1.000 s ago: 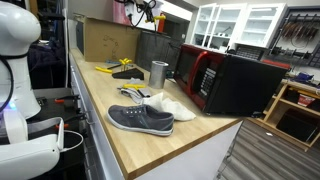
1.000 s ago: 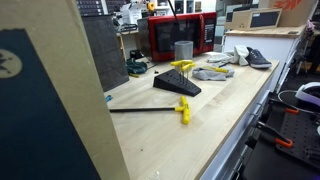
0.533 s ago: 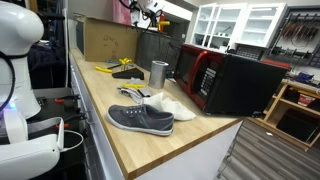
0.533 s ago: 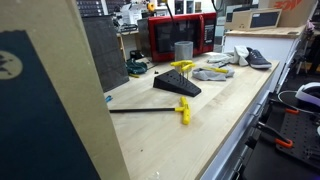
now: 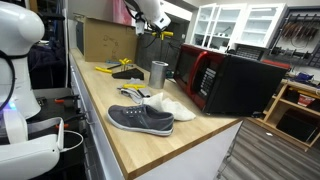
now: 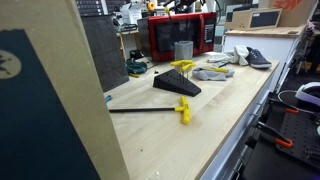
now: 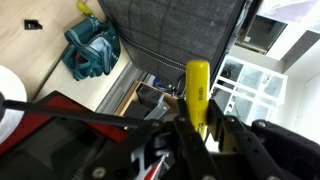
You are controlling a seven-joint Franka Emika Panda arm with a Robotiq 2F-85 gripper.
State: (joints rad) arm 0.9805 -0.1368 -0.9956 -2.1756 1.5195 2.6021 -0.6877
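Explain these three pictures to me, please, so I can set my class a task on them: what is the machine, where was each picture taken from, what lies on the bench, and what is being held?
The machine is a single robot arm with a gripper at its end, steered by a person. Two pictures come from cameras standing away from the robot, looking at the bench from different places. The third comes from a camera on the arm's wrist, looking along the gripper.

On the wooden bench are a grey shoe, a metal cup, a red-and-black microwave, a black wedge and a teal bundle.

The gripper is high above the bench and shut on a yellow-handled tool. The tool is a T-handled hex key.
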